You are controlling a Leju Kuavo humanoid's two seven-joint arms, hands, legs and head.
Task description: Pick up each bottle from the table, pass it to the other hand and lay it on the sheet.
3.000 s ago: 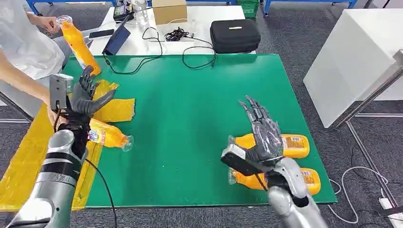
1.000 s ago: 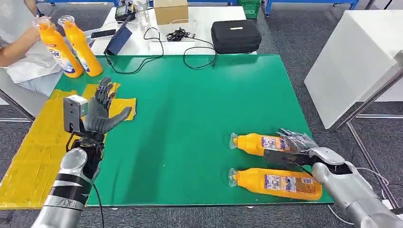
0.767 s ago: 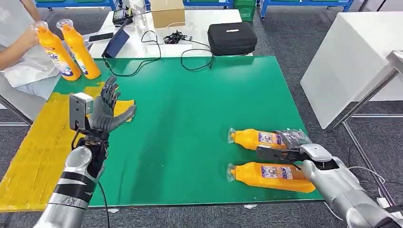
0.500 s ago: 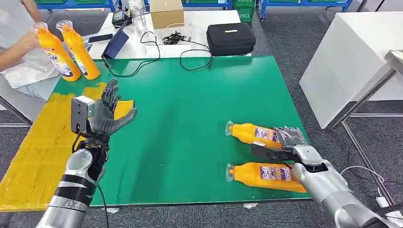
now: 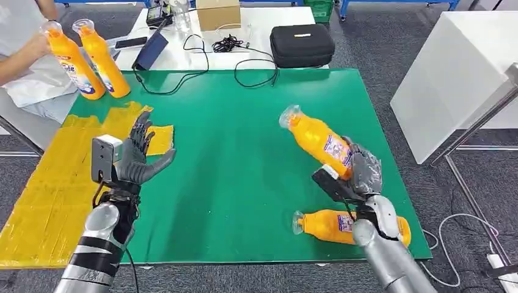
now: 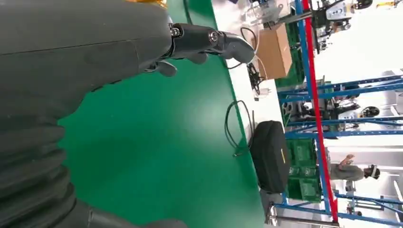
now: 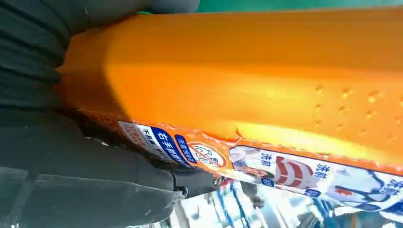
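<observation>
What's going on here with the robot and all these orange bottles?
The robot's right hand holds an orange bottle tilted above the green table. Its left hand waits open by the yellow sheet. Another bottle lies on the table near the right arm. At the far left corner, a person is touching one of two standing bottles.

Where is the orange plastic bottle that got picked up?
In the head view, the orange plastic bottle is gripped in the right hand, raised over the green table's right side, above another orange bottle lying flat.
</observation>
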